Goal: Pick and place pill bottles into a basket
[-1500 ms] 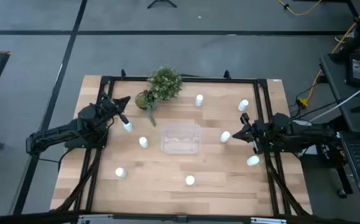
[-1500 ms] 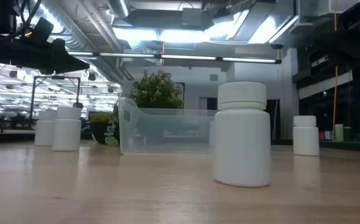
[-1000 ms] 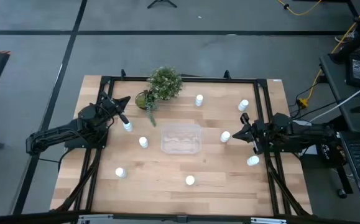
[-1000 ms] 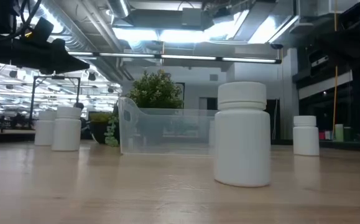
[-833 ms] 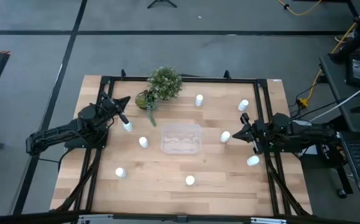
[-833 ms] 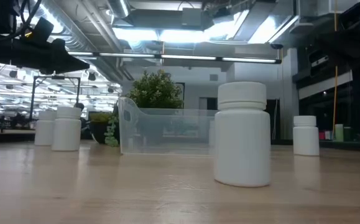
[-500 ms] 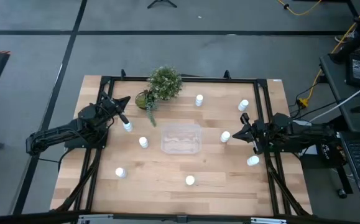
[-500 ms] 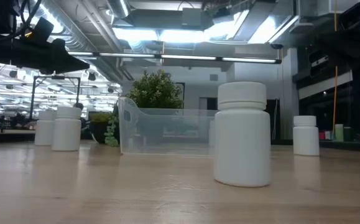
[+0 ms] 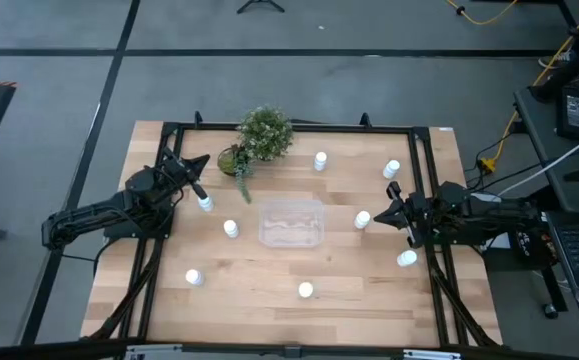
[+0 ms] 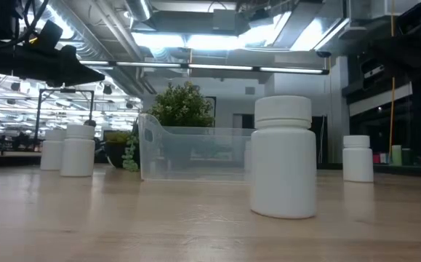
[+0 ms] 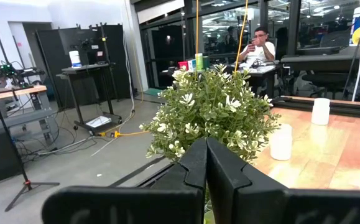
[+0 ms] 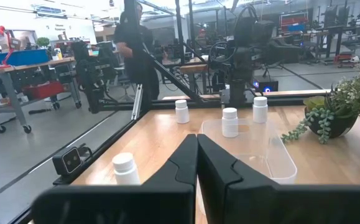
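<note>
Pill bottles (image 9: 230, 229), 8 in all, stand scattered on the wooden table (image 9: 349, 300) around the clear basket (image 9: 291, 222) at its middle, while the left gripper (image 9: 198, 163) and right gripper (image 9: 392, 190) hang at opposite table edges, fingers pressed together on nothing.

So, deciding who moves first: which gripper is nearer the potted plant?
Left. The left gripper sits just beside the potted plant, at the table's left side; the right gripper is across the table, beyond the basket.
</note>
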Robot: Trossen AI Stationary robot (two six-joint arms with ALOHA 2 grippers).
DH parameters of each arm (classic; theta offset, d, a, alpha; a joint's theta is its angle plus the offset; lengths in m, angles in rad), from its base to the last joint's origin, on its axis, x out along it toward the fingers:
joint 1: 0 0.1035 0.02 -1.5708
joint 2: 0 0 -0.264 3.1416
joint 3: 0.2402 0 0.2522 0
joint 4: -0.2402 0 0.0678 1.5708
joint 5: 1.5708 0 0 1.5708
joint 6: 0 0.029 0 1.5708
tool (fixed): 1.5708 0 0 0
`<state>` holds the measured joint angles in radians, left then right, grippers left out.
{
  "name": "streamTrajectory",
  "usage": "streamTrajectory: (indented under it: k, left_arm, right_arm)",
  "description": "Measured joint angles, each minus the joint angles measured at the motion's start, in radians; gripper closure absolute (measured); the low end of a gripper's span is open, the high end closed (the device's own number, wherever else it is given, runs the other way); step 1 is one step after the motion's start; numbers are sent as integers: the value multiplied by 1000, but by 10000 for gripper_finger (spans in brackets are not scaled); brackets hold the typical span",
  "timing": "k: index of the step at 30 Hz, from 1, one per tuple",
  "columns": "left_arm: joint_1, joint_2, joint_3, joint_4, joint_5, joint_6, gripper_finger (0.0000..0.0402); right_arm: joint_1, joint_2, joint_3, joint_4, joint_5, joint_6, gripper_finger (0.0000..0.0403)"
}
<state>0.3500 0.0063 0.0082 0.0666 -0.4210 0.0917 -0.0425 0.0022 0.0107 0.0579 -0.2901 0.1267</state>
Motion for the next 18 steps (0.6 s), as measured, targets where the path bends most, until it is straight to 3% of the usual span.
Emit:
streamTrajectory:
  k: [18]
  left_arm:
    - [0,0,0,0,0,0,400]
  right_arm:
    - [0,0,0,0,0,-1,391]
